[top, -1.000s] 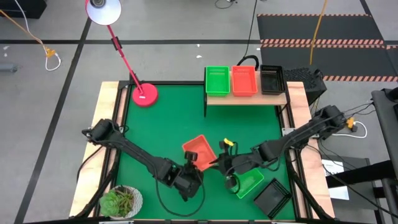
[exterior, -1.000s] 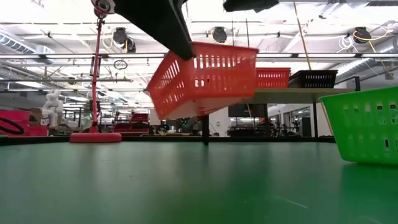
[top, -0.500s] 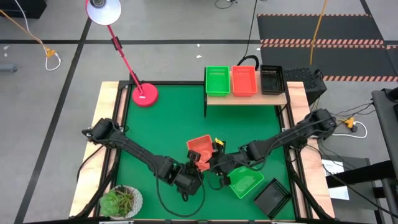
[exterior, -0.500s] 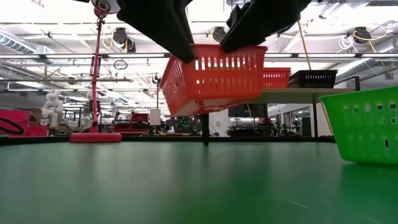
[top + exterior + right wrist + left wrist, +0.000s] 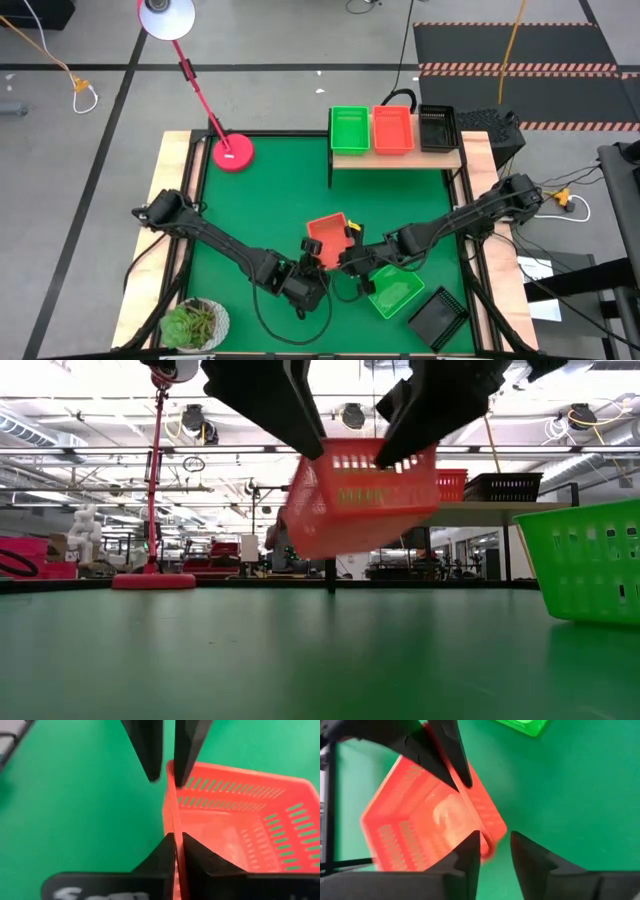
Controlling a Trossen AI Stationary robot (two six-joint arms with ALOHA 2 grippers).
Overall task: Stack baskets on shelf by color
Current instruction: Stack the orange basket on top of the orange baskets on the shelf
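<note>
An orange-red basket (image 5: 328, 232) hangs in the air over the middle of the table, between both arms. My right gripper (image 5: 176, 847) is shut on one of its walls. At the other end of that same wall my left gripper (image 5: 495, 852) stands open, one finger on either side of the rim. On the shelf (image 5: 395, 157) at the far right sit a green basket (image 5: 349, 130), an orange-red one (image 5: 393, 130) and a black one (image 5: 437, 128). My right gripper pinches the rim of the basket's near wall (image 5: 172, 822), one finger inside the basket and one outside. It comes from the table's right side, slanting down. The basket (image 5: 365, 495) hangs clear of the table, roughly level. Whether my left gripper touches the rim (image 5: 489, 842), I cannot tell.
A green basket (image 5: 393, 292) rests on the table just right of the grippers, and a black one (image 5: 437, 320) lies at the near right corner. A potted plant (image 5: 195, 322) stands at the near left. The red lamp base (image 5: 232, 152) stands at the far left.
My right gripper has come down onto the orange-red basket, and has shut on its wall. My left gripper, which was holding the basket, has opened. The basket has shifted a little to the right and swung from tilted to nearly level.
</note>
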